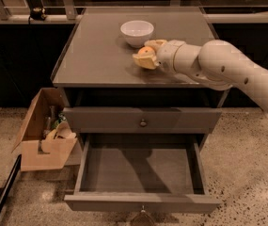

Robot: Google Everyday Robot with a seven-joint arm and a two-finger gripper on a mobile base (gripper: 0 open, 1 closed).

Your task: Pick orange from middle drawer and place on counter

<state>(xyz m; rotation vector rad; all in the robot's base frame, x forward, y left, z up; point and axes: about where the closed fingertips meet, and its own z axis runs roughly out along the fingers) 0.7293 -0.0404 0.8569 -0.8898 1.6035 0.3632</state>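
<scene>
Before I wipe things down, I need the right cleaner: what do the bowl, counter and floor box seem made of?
The bowl: glossy white, probably ceramic or plastic. The counter: grey-brown board under a reflective clear sheet. The box: tan cardboard, folded flaps. The gripper holds the orange over the counter beside the bowl.

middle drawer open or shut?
Open: the wide grey drawer is pulled out, its floor bare. The tool holds the small round orange over the grey-brown counter.

The cream-and-tan gripper [148, 53] clasps the bright orange [145, 50] at 5 o'clock from the white bowl [137, 32]. The desk [96, 55] is glossy grey-brown with pale edges, and the drawer [140, 166] matches. The arm [218, 65] is cream, the floor [246, 173] speckled beige, the box [44, 152] brown cardboard.
</scene>
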